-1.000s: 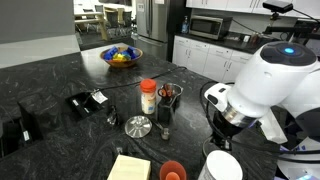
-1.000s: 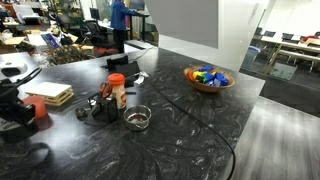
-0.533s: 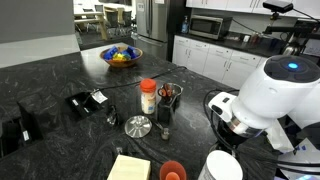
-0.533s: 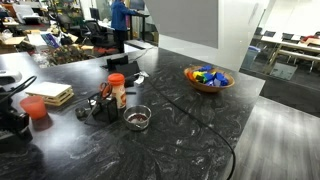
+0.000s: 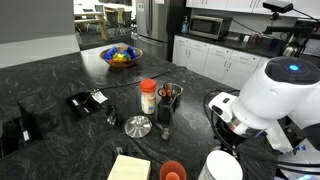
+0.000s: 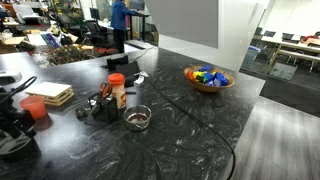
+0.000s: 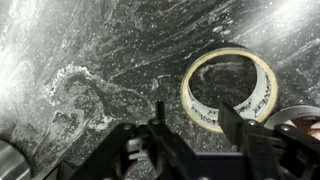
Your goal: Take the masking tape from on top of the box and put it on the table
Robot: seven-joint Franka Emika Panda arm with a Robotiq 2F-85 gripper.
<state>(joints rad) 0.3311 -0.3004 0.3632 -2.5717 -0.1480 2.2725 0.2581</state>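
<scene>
In the wrist view the masking tape [image 7: 262,66] lies flat on the black veined table [image 7: 90,60], a pale cream ring with a hollow centre. My gripper [image 7: 195,113] hangs just over its near rim with the jaws apart. One finger [image 7: 158,114] stands clear of the ring and the other finger [image 7: 232,116] overlaps its hollow, neither pressing the roll. The pale yellow box [image 5: 128,167] [image 6: 48,95] has a bare top. In an exterior view the gripper [image 6: 15,138] sits low at the table's left edge, in front of the box.
An orange-red cup [image 5: 173,171] [image 6: 38,108] stands beside the box. A silver round lid [image 5: 138,126], an orange-capped bottle [image 5: 148,96], a dark utensil holder [image 5: 167,98] and black packets [image 5: 88,101] fill mid-table. A bowl of colourful toy blocks sits farther off.
The arm has moved slightly down and sideways, and the jaws have opened. The cup, in view a second ago, still shows.
</scene>
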